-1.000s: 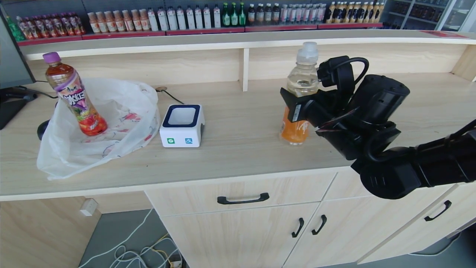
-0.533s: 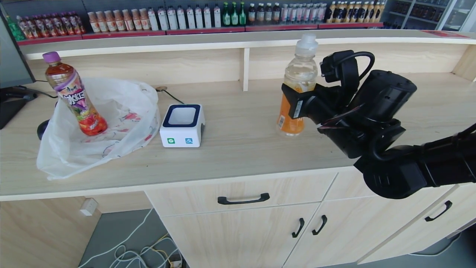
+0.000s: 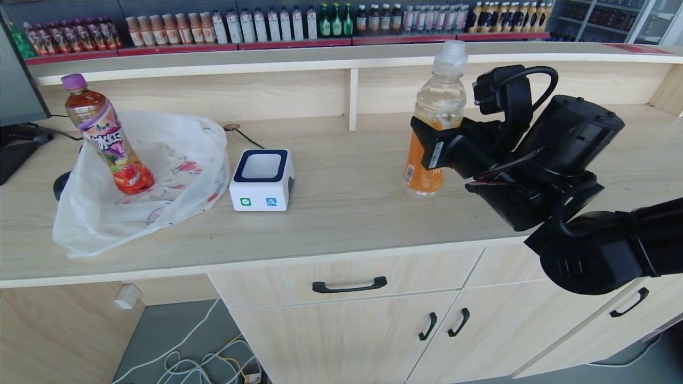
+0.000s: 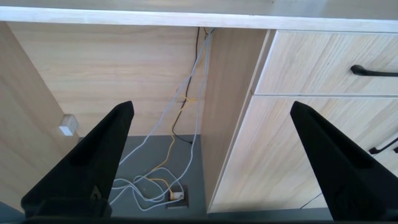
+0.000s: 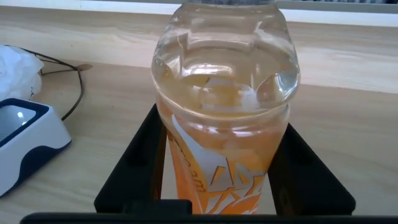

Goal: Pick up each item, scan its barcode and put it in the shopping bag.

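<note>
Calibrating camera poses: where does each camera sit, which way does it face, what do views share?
Head view: on the head, facing forward and down at the counter; right arm, right end effector show.
Left wrist view: above counter height, facing cabinet front and floor cables; open left end effector shows.
Right wrist view: facing across the counter at the gripped orange bottle; fingers flank it.
Shared: head and right wrist both show bottle and scanner.

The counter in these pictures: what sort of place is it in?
Likely a small shop's checkout, perhaps a mock-up: shelves of drink bottles behind, a barcode scanner on the wooden counter, and a plastic shopping bag beside it.
</note>
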### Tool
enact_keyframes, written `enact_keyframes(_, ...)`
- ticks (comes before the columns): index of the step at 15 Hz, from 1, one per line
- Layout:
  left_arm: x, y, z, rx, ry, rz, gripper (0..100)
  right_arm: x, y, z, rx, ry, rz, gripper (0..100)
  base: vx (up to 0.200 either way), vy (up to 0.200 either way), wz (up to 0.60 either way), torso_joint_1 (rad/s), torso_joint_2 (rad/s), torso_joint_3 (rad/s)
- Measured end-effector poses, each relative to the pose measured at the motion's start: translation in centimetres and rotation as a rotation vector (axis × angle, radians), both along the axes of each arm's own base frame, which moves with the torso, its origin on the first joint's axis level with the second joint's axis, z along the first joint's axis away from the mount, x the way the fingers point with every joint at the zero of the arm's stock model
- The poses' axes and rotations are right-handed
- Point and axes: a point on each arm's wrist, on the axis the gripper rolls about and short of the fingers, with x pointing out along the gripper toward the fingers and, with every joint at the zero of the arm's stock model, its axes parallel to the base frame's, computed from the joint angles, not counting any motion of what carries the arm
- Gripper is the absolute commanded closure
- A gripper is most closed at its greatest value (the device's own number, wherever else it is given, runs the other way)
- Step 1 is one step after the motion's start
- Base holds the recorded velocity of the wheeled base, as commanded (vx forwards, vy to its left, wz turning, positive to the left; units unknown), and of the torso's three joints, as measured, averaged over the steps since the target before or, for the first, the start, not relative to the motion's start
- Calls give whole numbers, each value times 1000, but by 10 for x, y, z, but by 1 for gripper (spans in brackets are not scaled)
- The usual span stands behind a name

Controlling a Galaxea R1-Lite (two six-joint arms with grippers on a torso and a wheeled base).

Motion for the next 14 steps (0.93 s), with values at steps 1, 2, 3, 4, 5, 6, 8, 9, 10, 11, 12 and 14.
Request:
enact_keyframes(1, 0, 0, 0, 0, 0, 0, 0, -4, -1, 0, -2, 4, 1, 100, 0, 0, 0, 0, 0, 0)
enact_keyframes(2, 0, 0, 0, 0, 0, 0, 0, -8, -3, -1, -4, 9, 3, 100, 0, 0, 0, 0, 0, 0)
enact_keyframes(3, 0, 0, 0, 0, 0, 0, 0, -13, -5, -1, -4, 11, 7, 100, 0, 0, 0, 0, 0, 0)
enact_keyframes(4, 0, 0, 0, 0, 0, 0, 0, -18, -8, 0, -4, 12, 9, 100, 0, 0, 0, 0, 0, 0)
enact_keyframes(5, 0, 0, 0, 0, 0, 0, 0, -23, -10, 1, -4, 13, 10, 100, 0, 0, 0, 0, 0, 0)
enact_keyframes(6, 0, 0, 0, 0, 0, 0, 0, -30, -12, 2, -4, 13, 15, 100, 0, 0, 0, 0, 0, 0)
enact_keyframes(8, 0, 0, 0, 0, 0, 0, 0, -46, -15, 3, -6, 17, 36, 100, 0, 0, 0, 0, 0, 0)
enact_keyframes(9, 0, 0, 0, 0, 0, 0, 0, -55, -17, 4, -4, 20, 48, 100, 0, 0, 0, 0, 0, 0)
enact_keyframes(10, 0, 0, 0, 0, 0, 0, 0, -65, -19, 5, 6, 20, 64, 100, 0, 0, 0, 0, 0, 0)
enact_keyframes(11, 0, 0, 0, 0, 0, 0, 0, -75, -20, 5, 19, 27, 87, 100, 0, 0, 0, 0, 0, 0)
enact_keyframes(12, 0, 0, 0, 0, 0, 0, 0, -86, -21, 5, 35, 35, 110, 100, 0, 0, 0, 0, 0, 0)
enact_keyframes(14, 0, 0, 0, 0, 0, 0, 0, -106, -28, 3, 50, 48, 140, 100, 0, 0, 0, 0, 0, 0)
